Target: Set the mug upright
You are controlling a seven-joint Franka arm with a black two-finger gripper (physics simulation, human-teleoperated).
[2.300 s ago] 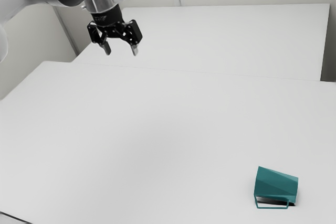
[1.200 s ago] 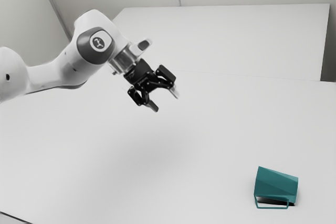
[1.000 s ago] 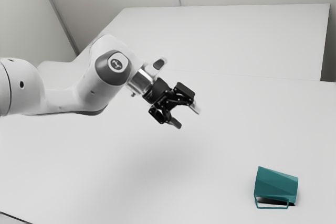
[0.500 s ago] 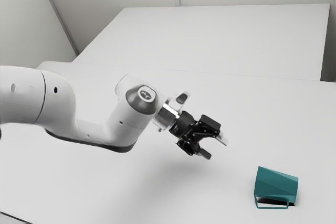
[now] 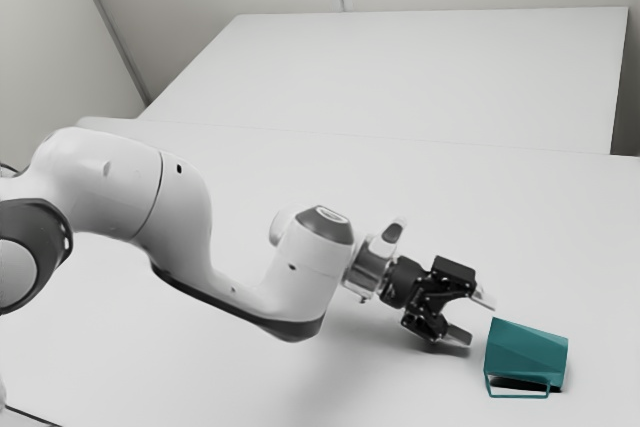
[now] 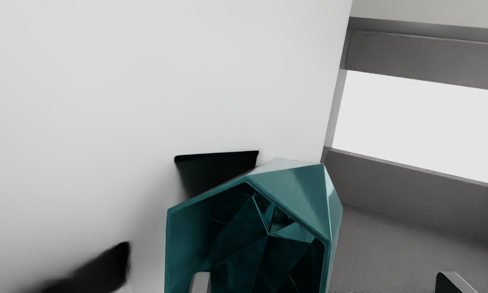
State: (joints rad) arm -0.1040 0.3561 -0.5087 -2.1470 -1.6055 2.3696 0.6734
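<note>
Fingers apart, a gripper [image 5: 479, 321] hung near the mouth of a mug [image 5: 526, 352] lying sideways on a table [image 5: 300, 197]; a fingertip catching the rim risked rolling it away.

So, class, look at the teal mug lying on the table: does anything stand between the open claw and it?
Nothing visible does. In the exterior view the claw is just short of the mug, with no object between them, and the mug's open mouth faces the claw.
</note>
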